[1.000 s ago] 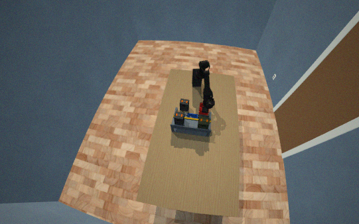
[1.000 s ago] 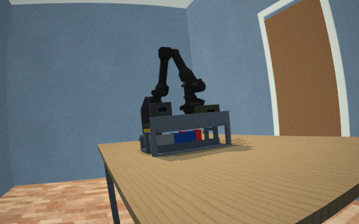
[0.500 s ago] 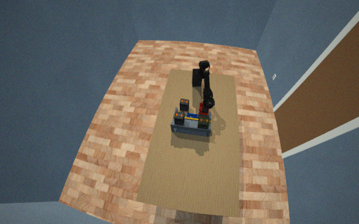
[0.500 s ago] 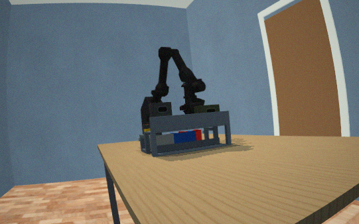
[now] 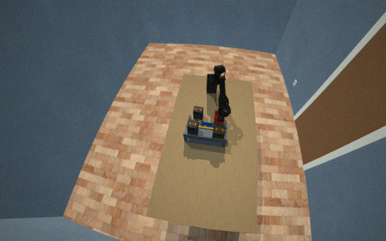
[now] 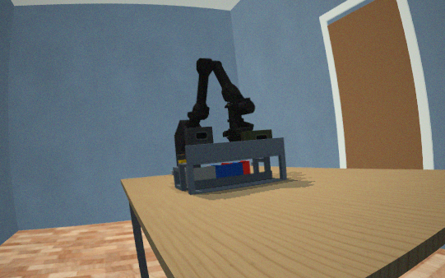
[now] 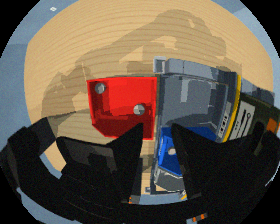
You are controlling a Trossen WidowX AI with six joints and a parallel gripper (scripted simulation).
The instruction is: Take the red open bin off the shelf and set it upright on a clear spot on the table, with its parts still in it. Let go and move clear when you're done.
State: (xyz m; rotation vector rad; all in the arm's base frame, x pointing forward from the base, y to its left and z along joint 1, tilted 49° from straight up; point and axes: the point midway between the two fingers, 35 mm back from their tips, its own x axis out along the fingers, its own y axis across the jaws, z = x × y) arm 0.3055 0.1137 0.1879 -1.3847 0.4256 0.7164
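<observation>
The red open bin (image 5: 217, 115) (image 6: 246, 167) (image 7: 118, 95) is on the robot's side of the grey shelf (image 5: 205, 140) (image 6: 234, 152) (image 7: 191, 66). The wrist view shows it beside the shelf's edge, with two round grey parts (image 7: 100, 88) (image 7: 139, 109) inside. Whether the shelf still bears it I cannot tell. My gripper (image 7: 157, 127) is partly open. In the wrist view its fingertips lie on either side of the bin's right wall, one over the red bin and one over the blue bin (image 7: 165, 142). Contact with the wall is not visible.
The blue bin (image 6: 229, 169) stands low in the shelf beside a light grey bin (image 6: 204, 173). Dark bins (image 5: 193, 126) (image 5: 219, 130) stand on the shelf's top, and another dark box (image 5: 198, 112) is near its robot-side left corner. The wooden table (image 5: 203, 192) (image 6: 304, 222) extends around the shelf.
</observation>
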